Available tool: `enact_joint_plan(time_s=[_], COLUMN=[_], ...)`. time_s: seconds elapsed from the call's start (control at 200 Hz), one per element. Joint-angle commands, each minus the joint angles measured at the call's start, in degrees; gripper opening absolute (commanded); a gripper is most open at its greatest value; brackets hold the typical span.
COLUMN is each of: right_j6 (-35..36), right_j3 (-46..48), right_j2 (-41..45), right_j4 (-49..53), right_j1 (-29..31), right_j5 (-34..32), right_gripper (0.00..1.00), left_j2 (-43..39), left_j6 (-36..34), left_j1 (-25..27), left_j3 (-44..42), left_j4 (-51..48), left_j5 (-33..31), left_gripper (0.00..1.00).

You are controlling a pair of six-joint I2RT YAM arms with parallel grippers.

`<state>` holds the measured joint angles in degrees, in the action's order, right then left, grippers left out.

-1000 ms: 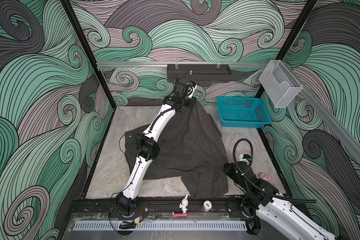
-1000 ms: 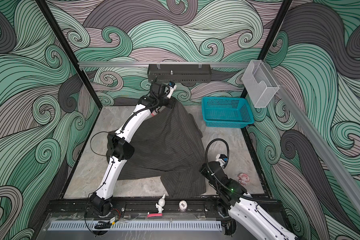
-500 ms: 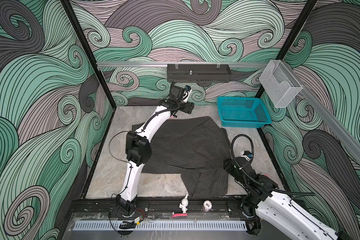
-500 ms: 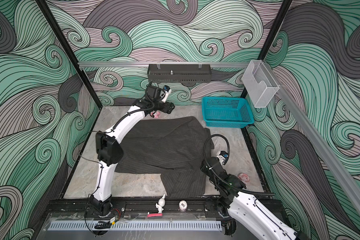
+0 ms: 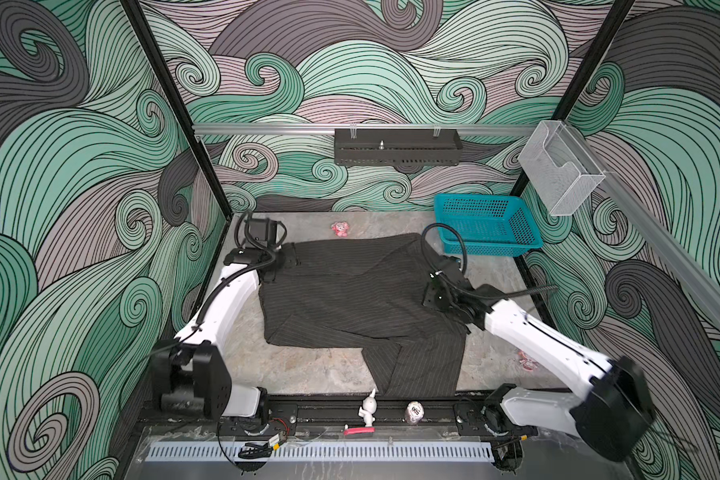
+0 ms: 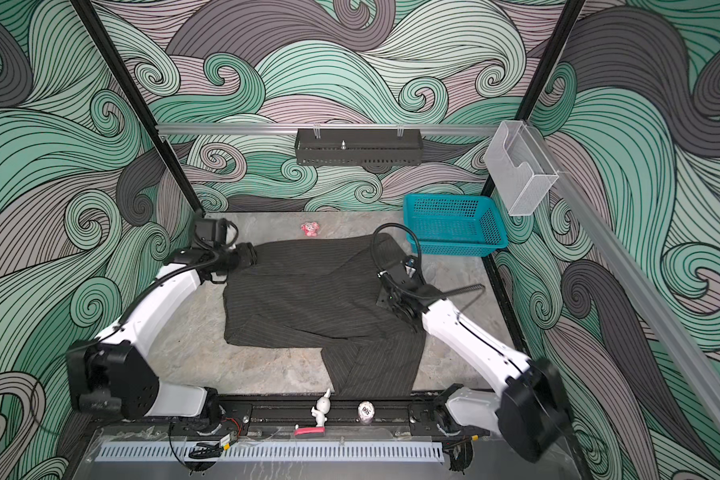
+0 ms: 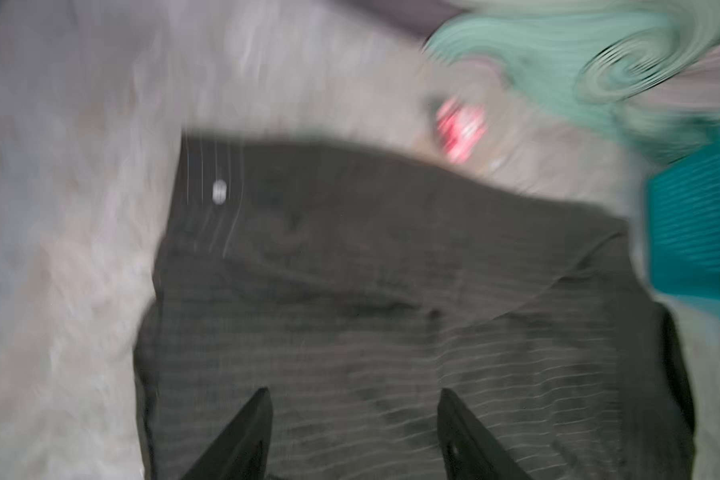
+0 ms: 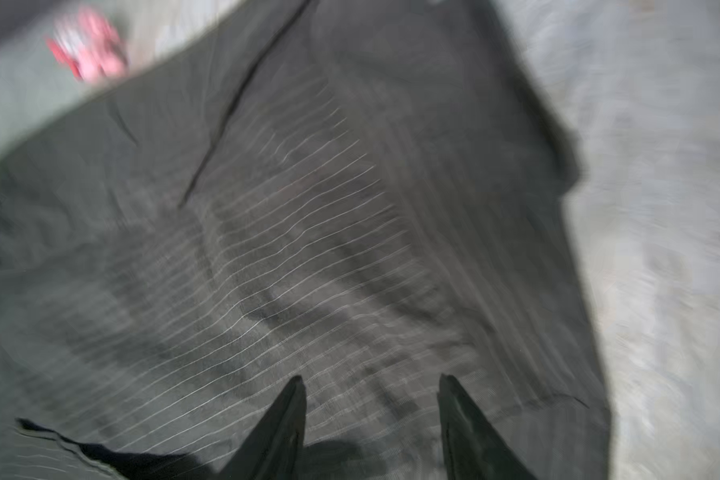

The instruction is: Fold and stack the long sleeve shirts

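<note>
On the stone table (image 5: 308,370) the shirt (image 5: 362,299) stretches left-to-right, left gripper (image 7: 354,392) and right gripper (image 8: 371,378) gaping empty.

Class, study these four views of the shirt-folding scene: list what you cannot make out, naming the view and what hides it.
Shirt: part of its edge is hidden under the right arm in both top views.
Far pink item: too small in top views, blurred in wrist views.
Left hand, right hand: wrist views cut off all but the fingertips; blur hides any contact with cloth.
</note>
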<state>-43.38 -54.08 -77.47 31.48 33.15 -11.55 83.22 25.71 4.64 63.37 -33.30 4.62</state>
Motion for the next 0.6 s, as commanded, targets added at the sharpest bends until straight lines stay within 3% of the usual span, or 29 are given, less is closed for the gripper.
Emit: enact_joint_plan(time_s=[0.0, 0.17, 0.355, 0.595], right_j6=[5.0, 5.6, 5.0, 5.6], right_j3=[-3.7, -7.0, -5.6, -5.5], right_j2=[-8.4, -18.8, -22.8, -25.1], right_j4=[-2.0, -2.7, -5.2, -6.6], right_j1=[-0.8, -1.2, -2.6, -5.1], right_j5=[9.3, 12.7, 13.2, 14.2], right_gripper=[0.47, 0.47, 0.49, 0.48], left_j2=[-0.1, 2.9, 1.9, 5.2], left_j6=[6.1, 6.3, 9.8, 11.6], left_j1=[-1.8, -2.7, -2.7, -1.3], left_j3=[-1.2, -3.1, -10.3, -10.4], left_j4=[-4.3, -12.7, -8.5, -7.2], left_j5=[5.3, 7.5, 8.5, 5.7], left_gripper=[0.62, 0.62, 0.61, 0.59])
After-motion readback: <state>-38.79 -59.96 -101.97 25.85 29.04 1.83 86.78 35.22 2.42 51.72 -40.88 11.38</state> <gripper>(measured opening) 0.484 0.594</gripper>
